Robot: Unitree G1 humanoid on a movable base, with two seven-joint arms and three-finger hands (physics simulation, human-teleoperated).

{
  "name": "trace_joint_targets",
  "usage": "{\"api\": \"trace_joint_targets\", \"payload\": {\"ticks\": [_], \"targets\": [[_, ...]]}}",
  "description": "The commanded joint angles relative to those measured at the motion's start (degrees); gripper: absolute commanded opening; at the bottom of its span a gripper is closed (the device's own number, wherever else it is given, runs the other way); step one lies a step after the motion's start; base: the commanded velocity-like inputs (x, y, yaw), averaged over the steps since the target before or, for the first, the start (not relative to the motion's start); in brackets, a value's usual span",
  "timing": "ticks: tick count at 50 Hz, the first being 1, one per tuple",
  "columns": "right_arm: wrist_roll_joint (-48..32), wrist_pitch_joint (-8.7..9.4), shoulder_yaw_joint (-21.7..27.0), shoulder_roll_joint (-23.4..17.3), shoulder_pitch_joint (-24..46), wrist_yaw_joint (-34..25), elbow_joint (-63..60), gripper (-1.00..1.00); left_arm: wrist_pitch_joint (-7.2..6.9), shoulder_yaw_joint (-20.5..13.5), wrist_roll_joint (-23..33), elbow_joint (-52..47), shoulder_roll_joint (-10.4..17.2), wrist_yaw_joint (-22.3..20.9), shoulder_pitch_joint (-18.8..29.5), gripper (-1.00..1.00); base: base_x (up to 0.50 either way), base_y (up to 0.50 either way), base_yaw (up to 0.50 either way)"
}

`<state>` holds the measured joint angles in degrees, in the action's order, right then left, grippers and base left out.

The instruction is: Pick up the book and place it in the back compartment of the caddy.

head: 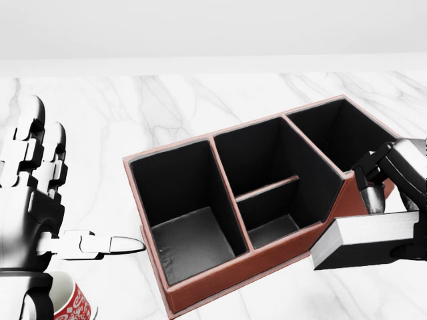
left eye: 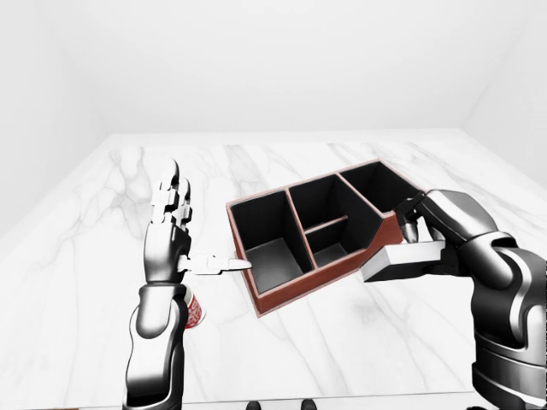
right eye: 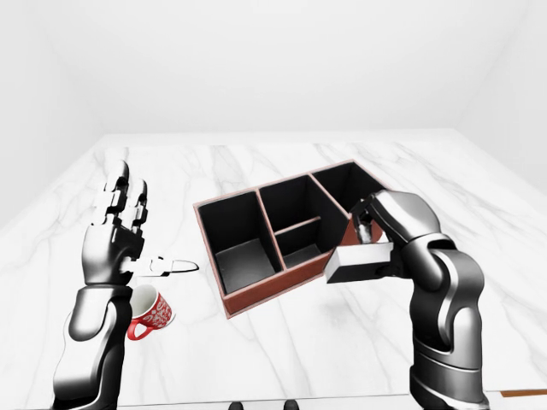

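The right hand, at the right edge of the head view, is closed around a thick dark-covered book with white page edges, fingers over the top and the rest beneath, so the book rides flat and clear of the white marble tabletop. It hangs just beside the sloped right wall of the reddish-brown leather caddy with black-lined compartments, low right of centre, probably because it has to rise over that rim before going in. The back compartment, upper right, is empty. The left hand, at the left edge, is spread wide with the thumb pointing at the caddy, holding nothing and out of the way. Under it stands a red-and-white patterned mug
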<state>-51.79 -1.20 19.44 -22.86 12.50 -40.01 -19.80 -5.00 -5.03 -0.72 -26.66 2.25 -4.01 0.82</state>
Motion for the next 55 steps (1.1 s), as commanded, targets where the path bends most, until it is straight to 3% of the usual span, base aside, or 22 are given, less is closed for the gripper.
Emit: {"api": "trace_joint_targets", "payload": {"ticks": [1,28,55], "targets": [[-1.31,1.27,-1.89,-0.31,4.05,0.01,0.20,-1.00,0.00,0.03,0.02,0.08,-0.01,0.00,0.01,1.00,0.00,0.00,0.00],[-2.32,4.00,-7.95,1.07,13.31,0.28,8.32,-1.00,0.00,0.16,0.07,0.05,-0.08,-0.07,-0.18,1.00,0.00,0.00,0.00],[-3.71,4.13,-11.15,2.75,17.70,3.82,14.49,-1.00,0.00,0.18,0.08,-0.34,-0.09,-0.06,-0.21,1.00,0.00,0.00,0.00]]}}
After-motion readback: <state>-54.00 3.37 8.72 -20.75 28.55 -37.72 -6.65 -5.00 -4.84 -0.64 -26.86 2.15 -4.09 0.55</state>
